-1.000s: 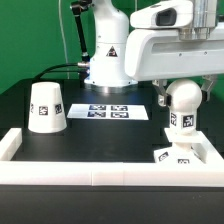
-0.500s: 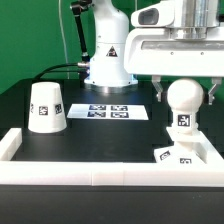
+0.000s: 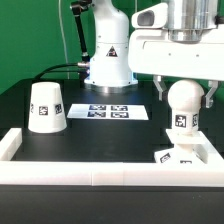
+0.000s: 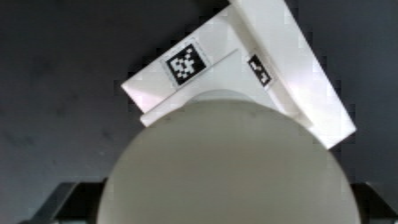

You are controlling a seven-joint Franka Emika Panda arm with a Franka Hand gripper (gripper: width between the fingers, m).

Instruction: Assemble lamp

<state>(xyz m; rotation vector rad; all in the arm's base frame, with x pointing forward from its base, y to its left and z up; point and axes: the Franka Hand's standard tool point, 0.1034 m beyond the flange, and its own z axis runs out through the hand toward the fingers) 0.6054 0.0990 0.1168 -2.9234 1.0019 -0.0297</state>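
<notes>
The white ball-shaped bulb (image 3: 182, 103) is in my gripper (image 3: 184, 92), whose fingers (image 3: 160, 93) close on its two sides. It is held in the socket of the flat square base (image 3: 183, 153), which lies in the corner of the rail at the exterior view's right. In the wrist view the bulb (image 4: 222, 165) fills most of the picture, with the tagged base (image 4: 222, 62) beyond it. The cup-like shade (image 3: 46, 107) stands mouth down on the table at the exterior view's left, far from the gripper.
The long white border rail (image 3: 90, 174) runs along the front and up both sides. The marker board (image 3: 110, 112) lies flat in front of the arm's pedestal (image 3: 108, 60). Black cables trail at the back left.
The gripper and bulb have turned in place, staying over the base. The shade and base have not moved.
</notes>
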